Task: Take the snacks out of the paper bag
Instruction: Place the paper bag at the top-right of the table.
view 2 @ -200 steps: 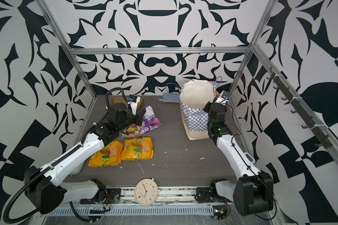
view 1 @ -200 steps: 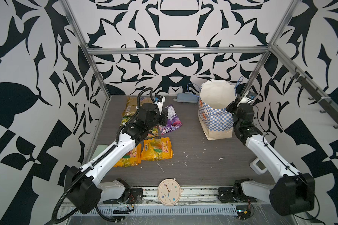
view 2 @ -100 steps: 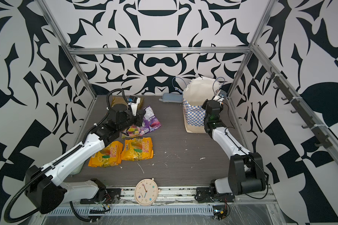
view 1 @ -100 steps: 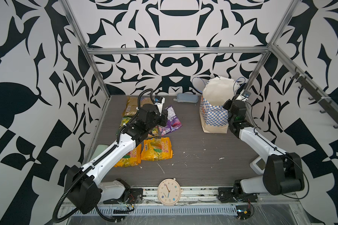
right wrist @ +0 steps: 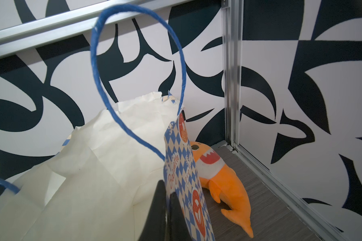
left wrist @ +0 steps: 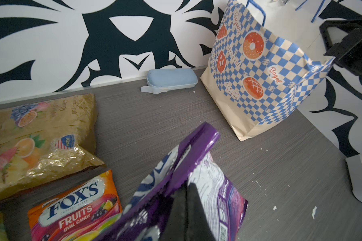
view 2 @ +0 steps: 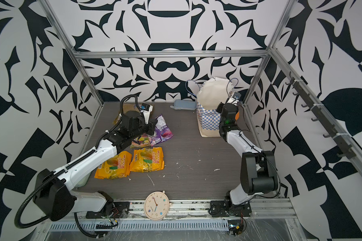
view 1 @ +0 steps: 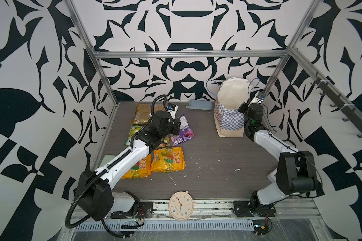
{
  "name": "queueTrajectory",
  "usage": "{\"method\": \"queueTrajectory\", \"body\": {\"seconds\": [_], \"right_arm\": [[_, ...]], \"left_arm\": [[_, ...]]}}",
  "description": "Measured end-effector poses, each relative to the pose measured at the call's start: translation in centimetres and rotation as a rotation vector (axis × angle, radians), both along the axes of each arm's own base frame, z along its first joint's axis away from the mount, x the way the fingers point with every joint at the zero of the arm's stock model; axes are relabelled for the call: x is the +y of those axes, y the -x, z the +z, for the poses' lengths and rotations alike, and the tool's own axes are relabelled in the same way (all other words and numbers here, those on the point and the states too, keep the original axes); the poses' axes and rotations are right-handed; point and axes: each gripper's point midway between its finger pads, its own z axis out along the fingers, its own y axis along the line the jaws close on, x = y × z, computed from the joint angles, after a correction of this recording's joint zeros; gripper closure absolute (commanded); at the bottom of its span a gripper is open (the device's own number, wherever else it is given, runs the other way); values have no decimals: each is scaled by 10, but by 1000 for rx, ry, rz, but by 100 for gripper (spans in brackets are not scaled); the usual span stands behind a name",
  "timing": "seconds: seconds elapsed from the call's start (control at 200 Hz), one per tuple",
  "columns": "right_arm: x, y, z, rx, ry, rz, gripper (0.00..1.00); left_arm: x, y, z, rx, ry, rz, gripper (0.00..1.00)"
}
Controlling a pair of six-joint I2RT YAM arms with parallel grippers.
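Observation:
The paper bag (view 1: 230, 123) (view 2: 209, 125) stands upright at the back right, and my right gripper (right wrist: 166, 192) is shut on its checked side wall just below the rim, one finger inside and one outside. The right wrist view shows only cream paper inside the bag (right wrist: 113, 167). My left gripper (left wrist: 186, 187) is shut on the purple packet (left wrist: 176, 167) (view 1: 183, 133), which is lifted at one end above the table. On the left lie the gold packet (left wrist: 40, 135), a red-orange FOX'S packet (left wrist: 75, 206), a green-yellow one (view 1: 132, 133) and two orange-yellow ones (view 1: 167, 159) (view 2: 111, 164).
A grey-blue pouch (view 1: 199, 104) lies against the back wall. An orange plush shark (right wrist: 222, 177) sits in the back right corner behind the bag. A round clock (view 1: 181, 205) rests at the front edge, and a white device (view 1: 272, 175) sits by the right arm.
My right gripper has carried the bag nearly straight back, toward the back wall, with the arm folding in. The left gripper and purple packet have hardly moved.

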Motion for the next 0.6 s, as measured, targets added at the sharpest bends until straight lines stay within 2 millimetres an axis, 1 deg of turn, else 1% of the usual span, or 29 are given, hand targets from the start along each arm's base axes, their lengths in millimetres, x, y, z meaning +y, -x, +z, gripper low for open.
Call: {"method": "queueTrajectory", "body": {"seconds": [0.05,0.13,0.14,0.165,0.205,0.27,0.305,0.335,0.44,0.51,0.6], "right_arm": [[1,1,3,-5,3,9,75],[3,4,13,-27,-12,22,59],[3,5,14,-27,-3,19,54],[3,7,18,-38,-15,23,47],[3,11,27,-54,-14,23,37],[2,20,42,-86,-15,22,33],[2,25,51,-105,-13,22,28],[2,30,60,-123,-13,24,25],[2,46,85,-168,-6,34,24],[3,53,94,-173,-3,45,24],[6,62,102,-169,-3,67,25]], "left_arm": [[0,-3,-4,14,-5,0,100],[-1,-9,-7,32,-2,-11,100],[-1,-10,-7,34,-1,-14,100],[-1,-12,-7,38,3,-18,100],[-1,-16,-7,48,11,-31,100],[0,-24,-5,60,19,-49,100],[1,-31,-4,65,18,-59,100],[0,-36,-3,71,13,-70,100],[-6,-53,2,73,-18,-119,100],[-12,-61,3,79,-37,-156,100],[-16,-69,-3,106,-63,-202,100]]}}
